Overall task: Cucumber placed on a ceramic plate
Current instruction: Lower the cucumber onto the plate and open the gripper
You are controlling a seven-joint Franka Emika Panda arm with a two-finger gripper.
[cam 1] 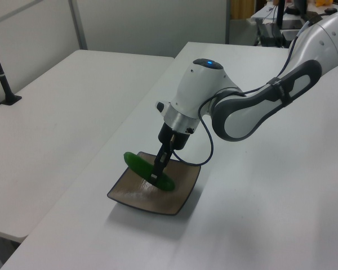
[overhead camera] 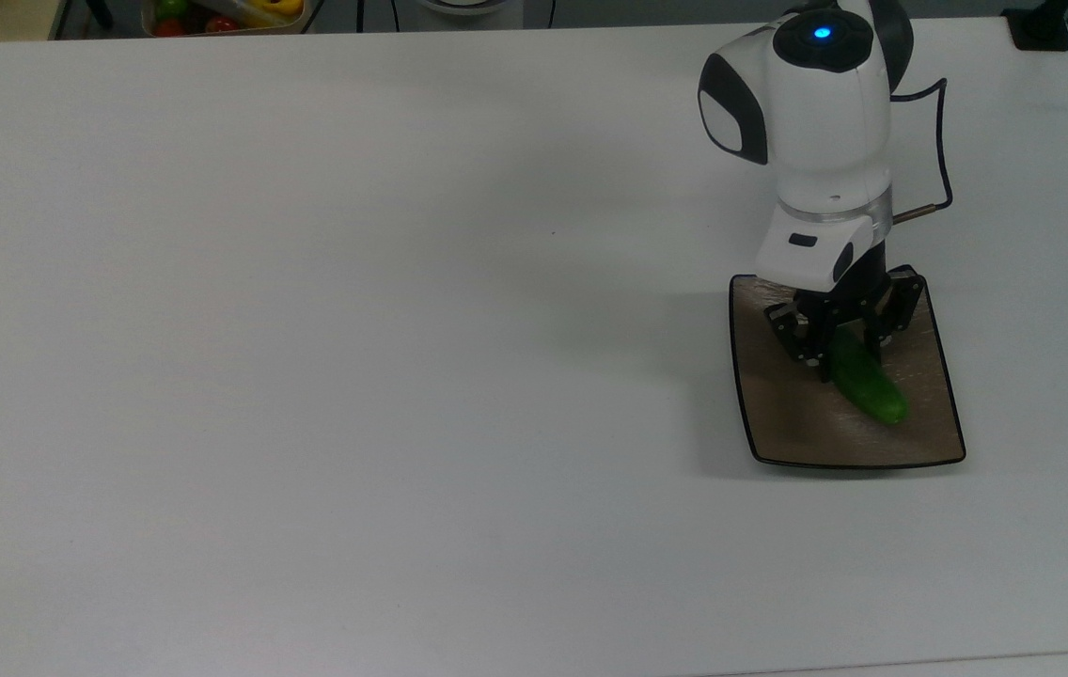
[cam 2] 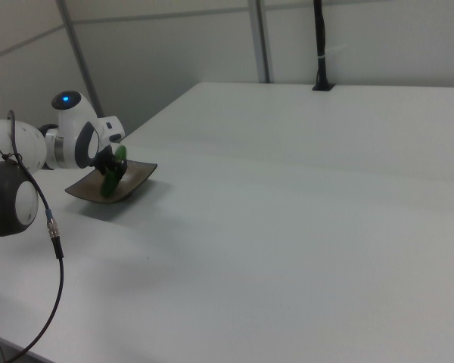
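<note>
Cucumber [overhead camera: 866, 384]: small, smooth, dark green, rounded ends. It lies diagonally over the plate's middle, one end toward the top view's lower right; in the left view [cam 1: 149, 171] it tilts, its left end raised above the plate's left edge

Ceramic plate [overhead camera: 778, 423]: square, glossy brown-taupe, thin black rim, rounded corners, rippled surface. It sits flat on the white table, at the top view's right side [cam 1: 129, 197] [cam 2: 79, 190]

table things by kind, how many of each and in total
cucumber: 1, in the gripper, over the plate
plate: 1, square, brown, on the table
total: 2
</note>
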